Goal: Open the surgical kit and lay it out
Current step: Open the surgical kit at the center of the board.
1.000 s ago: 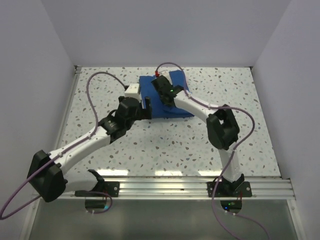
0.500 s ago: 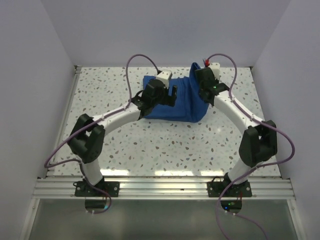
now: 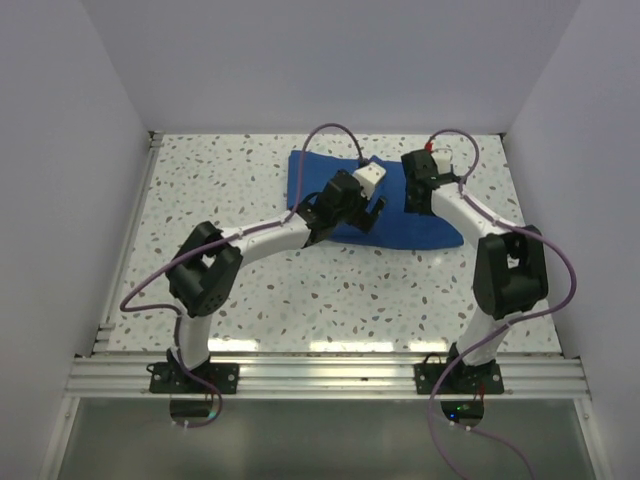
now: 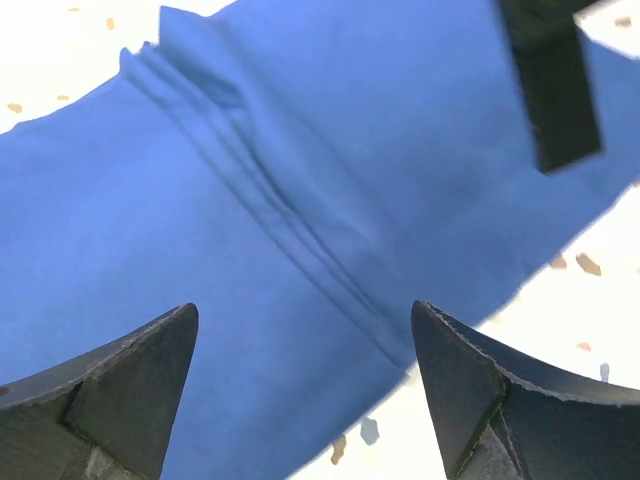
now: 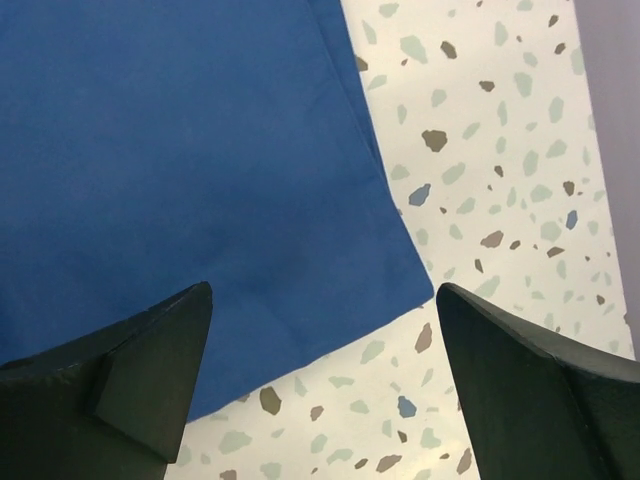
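Though wide open, empty — left gripper [image 4: 302, 308], right gripper [image 5: 322, 290]: 2 over 1 blue cloth [image 4: 120, 230].

Bright, even light, soft shadows; the table [image 4: 40, 60] glares white.

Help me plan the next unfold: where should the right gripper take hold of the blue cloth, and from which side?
Take the free corner of the blue cloth, coming in from the bare table side at a low angle. It lies flat and unobstructed just under the open right gripper.
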Controlling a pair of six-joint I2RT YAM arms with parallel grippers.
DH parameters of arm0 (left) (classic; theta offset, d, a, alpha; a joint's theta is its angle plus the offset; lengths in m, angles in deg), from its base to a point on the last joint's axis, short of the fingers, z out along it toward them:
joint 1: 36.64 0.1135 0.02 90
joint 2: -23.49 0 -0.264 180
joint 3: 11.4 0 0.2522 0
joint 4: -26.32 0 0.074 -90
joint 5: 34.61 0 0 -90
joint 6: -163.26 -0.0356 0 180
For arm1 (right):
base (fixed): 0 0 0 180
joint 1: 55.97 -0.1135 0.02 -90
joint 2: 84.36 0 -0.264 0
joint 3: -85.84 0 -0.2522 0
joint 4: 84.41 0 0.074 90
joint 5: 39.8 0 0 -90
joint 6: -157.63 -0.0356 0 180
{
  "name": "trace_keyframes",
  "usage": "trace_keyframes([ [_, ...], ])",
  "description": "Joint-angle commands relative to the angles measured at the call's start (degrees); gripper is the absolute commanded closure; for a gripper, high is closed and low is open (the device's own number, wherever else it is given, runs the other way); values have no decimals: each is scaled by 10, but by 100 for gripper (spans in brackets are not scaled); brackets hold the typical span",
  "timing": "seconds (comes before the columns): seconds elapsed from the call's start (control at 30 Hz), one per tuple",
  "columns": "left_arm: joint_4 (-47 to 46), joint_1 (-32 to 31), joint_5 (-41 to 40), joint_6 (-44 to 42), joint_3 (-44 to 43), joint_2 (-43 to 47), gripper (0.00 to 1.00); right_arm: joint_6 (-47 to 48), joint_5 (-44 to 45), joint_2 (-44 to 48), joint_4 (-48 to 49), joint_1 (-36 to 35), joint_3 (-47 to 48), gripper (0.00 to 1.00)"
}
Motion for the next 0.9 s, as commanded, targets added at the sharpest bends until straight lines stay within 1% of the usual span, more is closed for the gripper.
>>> trace_keyframes([
  [0.0,-26,-31,-52,-85,14,11,8,-21,-20,60,3,-2,-14,1],
  [0.13,-21,-34,-65,-89,21,-9,9,-26,-48,99,13,-2,-31,1],
  [0.27,-35,-35,-111,-89,35,-24,9,-23,-63,129,15,-2,-44,1],
  [0.37,-33,-35,-125,-91,27,-40,10,-21,-71,148,19,-2,-52,1],
  [0.53,-16,-36,-126,-97,12,-67,12,-23,-81,165,24,-2,-57,1],
  [0.7,-29,-43,-103,-100,36,-37,13,-23,-85,169,32,-2,-66,1],
  [0.87,-11,-59,-98,-107,26,-27,11,-23,-90,161,34,-2,-66,1],
])
